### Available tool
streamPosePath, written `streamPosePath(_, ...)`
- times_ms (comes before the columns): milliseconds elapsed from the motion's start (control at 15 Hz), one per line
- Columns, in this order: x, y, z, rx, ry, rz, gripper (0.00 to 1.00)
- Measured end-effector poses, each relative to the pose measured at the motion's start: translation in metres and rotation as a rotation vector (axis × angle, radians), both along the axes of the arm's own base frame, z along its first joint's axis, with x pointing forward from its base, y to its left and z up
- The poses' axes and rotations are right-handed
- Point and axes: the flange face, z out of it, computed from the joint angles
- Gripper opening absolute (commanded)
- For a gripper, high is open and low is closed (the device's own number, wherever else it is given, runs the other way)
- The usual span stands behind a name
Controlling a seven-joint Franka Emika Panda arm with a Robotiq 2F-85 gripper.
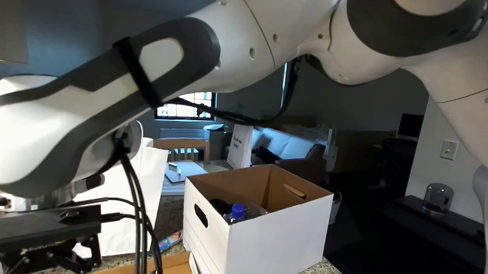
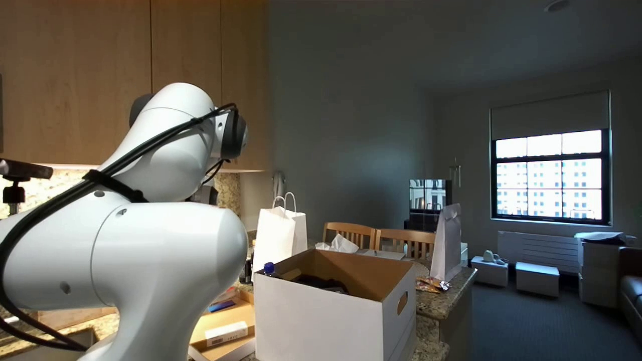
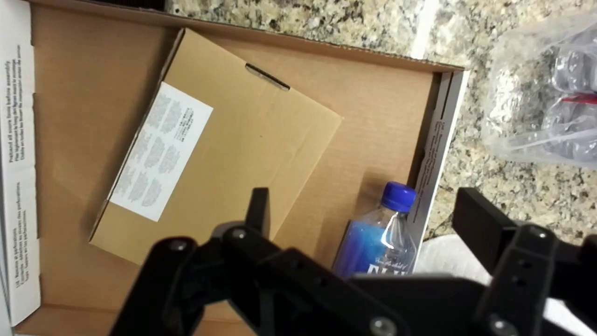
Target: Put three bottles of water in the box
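In the wrist view the gripper [image 3: 366, 217] had its jaws spread wide across the lower middle and right of the frame, with a blue-capped bottle of water [image 3: 378, 247] visible in the gap, clear of both; its base was hidden, and it was near the right wall of a shallow cardboard tray [image 3: 385, 98], where a flat brown package [image 3: 247, 149] lay left of centre. In both exterior views the white box [image 1: 278, 241] stood at bottom centre, and another blue-capped bottle [image 1: 237, 213] showed inside, close to a corner.
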Motion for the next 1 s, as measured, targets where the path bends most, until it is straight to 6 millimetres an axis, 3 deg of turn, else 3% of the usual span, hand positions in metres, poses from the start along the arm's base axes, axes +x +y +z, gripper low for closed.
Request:
streamPosePath(400,-0.013,0.036,-0.04,0.005,0.028,0.028,1.0)
streamPosePath(1000,0.019,0.044,-0.079,-0.037,0.042,0.078,1.0)
